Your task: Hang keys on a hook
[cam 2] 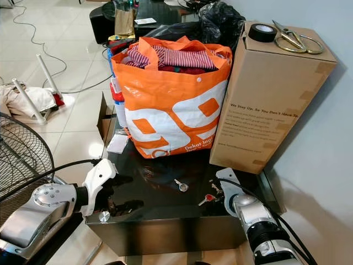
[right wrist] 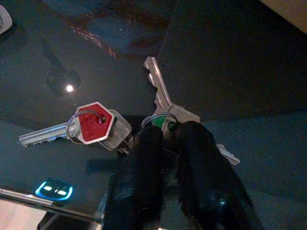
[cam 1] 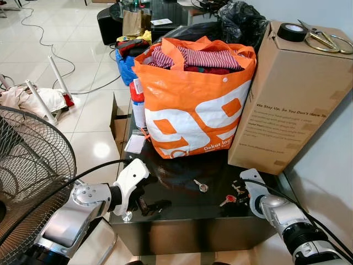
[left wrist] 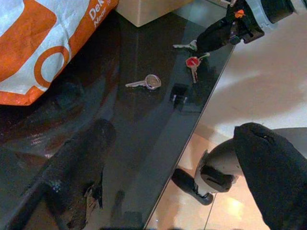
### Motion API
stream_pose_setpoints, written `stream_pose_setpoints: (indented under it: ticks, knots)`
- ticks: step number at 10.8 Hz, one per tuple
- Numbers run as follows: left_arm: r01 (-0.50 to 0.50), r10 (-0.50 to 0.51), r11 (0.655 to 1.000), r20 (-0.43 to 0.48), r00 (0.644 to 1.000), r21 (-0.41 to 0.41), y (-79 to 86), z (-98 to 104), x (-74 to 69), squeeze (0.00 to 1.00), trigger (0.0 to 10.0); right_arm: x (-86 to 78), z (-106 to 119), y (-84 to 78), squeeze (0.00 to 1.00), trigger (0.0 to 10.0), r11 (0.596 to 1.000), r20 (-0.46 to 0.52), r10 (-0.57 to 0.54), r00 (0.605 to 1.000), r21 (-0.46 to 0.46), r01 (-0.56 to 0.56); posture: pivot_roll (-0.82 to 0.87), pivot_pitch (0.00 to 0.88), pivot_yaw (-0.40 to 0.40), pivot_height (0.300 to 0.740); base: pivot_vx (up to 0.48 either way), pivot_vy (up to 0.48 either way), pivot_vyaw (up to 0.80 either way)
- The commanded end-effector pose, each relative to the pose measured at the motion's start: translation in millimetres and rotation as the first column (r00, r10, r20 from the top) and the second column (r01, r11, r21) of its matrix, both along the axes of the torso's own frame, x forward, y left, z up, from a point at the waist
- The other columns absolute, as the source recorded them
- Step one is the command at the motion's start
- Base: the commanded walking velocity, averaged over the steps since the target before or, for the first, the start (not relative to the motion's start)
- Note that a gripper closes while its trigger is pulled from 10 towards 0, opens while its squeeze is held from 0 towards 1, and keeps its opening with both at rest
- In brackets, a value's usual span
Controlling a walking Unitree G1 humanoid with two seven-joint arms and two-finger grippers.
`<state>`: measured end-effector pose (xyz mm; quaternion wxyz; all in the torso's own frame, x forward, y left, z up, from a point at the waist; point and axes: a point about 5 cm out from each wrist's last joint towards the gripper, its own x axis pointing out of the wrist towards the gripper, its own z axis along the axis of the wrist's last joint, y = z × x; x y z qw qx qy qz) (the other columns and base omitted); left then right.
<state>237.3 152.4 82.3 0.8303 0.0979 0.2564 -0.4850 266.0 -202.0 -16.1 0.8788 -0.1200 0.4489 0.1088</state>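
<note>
A bunch of keys (right wrist: 93, 123) with a red-headed key lies on the black glass table (cam 1: 182, 212) near its front right corner. My right gripper (right wrist: 165, 132) is down at the table, its fingers shut on the bunch's ring beside a green key head. The bunch (cam 1: 227, 200) sits just left of my right gripper (cam 1: 241, 193). A single silver key (cam 1: 201, 186) lies apart, further left, and also appears in the left wrist view (left wrist: 147, 82). My left gripper (cam 1: 146, 205) rests open and holding nothing at the table's front left corner.
An orange shopping bag (cam 1: 193, 105) full of clothes stands at the back of the table. A tall cardboard box (cam 1: 287, 99) at the right carries a tape roll (cam 1: 291, 31) and scissors (cam 1: 325, 40). A fan (cam 1: 27, 160) stands at the left on the floor.
</note>
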Motion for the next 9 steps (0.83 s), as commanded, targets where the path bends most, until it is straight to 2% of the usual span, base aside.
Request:
stream_pose_setpoints:
  ticks: [1,6,9]
  knots:
    - [0.015,-0.015,1.000,0.022,1.000,0.008,-2.5,3,3.0,0.00,10.0,1.2,1,-1.2,0.00,0.0,1.000,0.004,-0.011,1.000,0.001,0.011,-0.02,0.000,-0.008,0.740,0.000,0.000,0.00]
    - [0.030,-0.030,1.000,0.026,0.999,0.010,-5.6,3,5.7,0.00,10.0,3.0,2,-2.1,0.00,0.0,1.000,0.048,-0.015,0.999,0.007,0.015,-0.03,0.000,0.003,0.740,0.000,0.000,0.00]
    - [0.027,-0.027,1.000,0.030,0.999,0.013,-5.8,2,4.8,0.00,10.0,7.9,20,-2.0,0.00,0.0,0.996,0.159,-0.010,0.987,0.093,-0.005,-0.02,0.000,-0.015,0.740,0.000,0.000,0.00]
